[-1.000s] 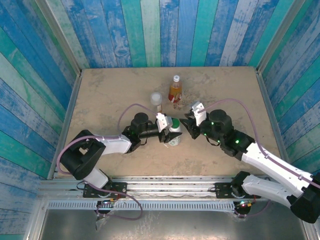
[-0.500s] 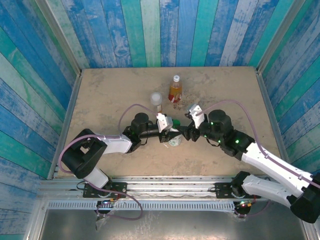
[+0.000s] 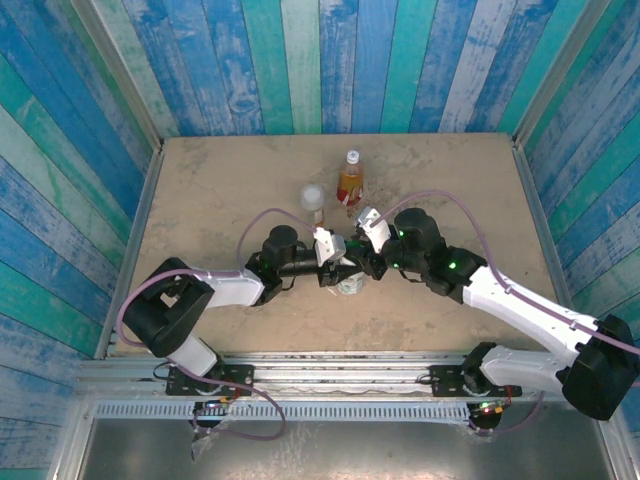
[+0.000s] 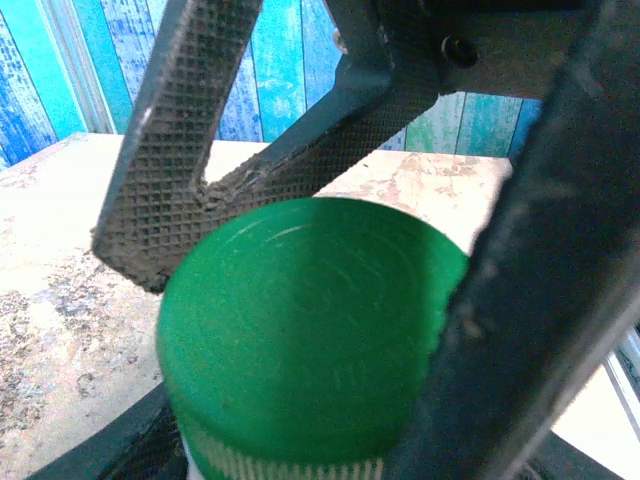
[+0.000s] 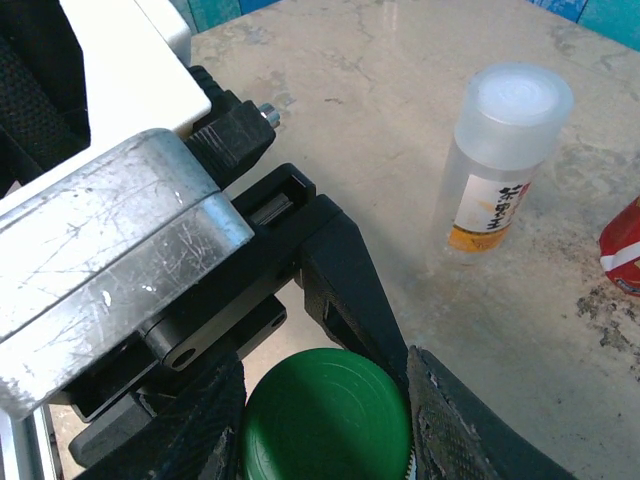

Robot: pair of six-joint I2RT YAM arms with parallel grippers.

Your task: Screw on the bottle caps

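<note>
Reaching inward from the near edge, left gripper [image 3: 333,262] clamps the white-labelled bottle [image 3: 349,285] mid-table; right gripper [image 5: 327,395] pinches its green cap [image 5: 325,428]. Right wrist view adds the capped clear bottle [image 5: 497,170] standing upright beyond.

place: lab test booth | cues: painted plank walls [image 3: 330,60], aluminium rail [image 3: 340,378]

Close-up green cap [image 4: 310,330], seemingly between knurled fingers [image 4: 170,150]

Bright even light, faint soft shadows, dark green cap [image 4: 310,330] blurred up close
</note>
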